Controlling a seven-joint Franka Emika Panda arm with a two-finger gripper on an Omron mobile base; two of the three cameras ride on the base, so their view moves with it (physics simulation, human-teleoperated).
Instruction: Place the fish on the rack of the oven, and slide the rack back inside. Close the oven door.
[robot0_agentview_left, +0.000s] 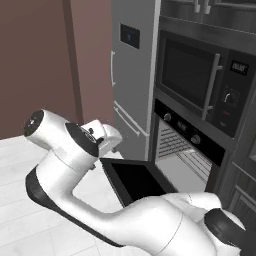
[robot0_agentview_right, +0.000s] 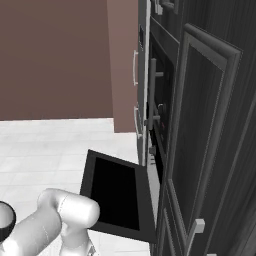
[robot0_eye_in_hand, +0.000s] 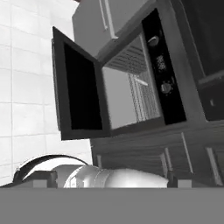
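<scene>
White Franka arm (robot0_agentview_left: 150, 220), dark joints.
Glossy rounded white links, black bands at the joints, a dark round cap on one end, small dark fittings near the wrist.

The black oven (robot0_agentview_left: 187, 145) stood open, its oven door (robot0_agentview_left: 137, 180) folded down partway toward the near side; the grey rack (robot0_eye_in_hand: 131, 59) sat inside.

Left base view from behind the arm, angled forward and down onto the open oven door (robot0_agentview_left: 140, 181); right base view along the cabinet fronts, near the same door (robot0_agentview_right: 117, 195); hand view rolled sideways, facing the oven (robot0_eye_in_hand: 131, 87) from farther back.
</scene>
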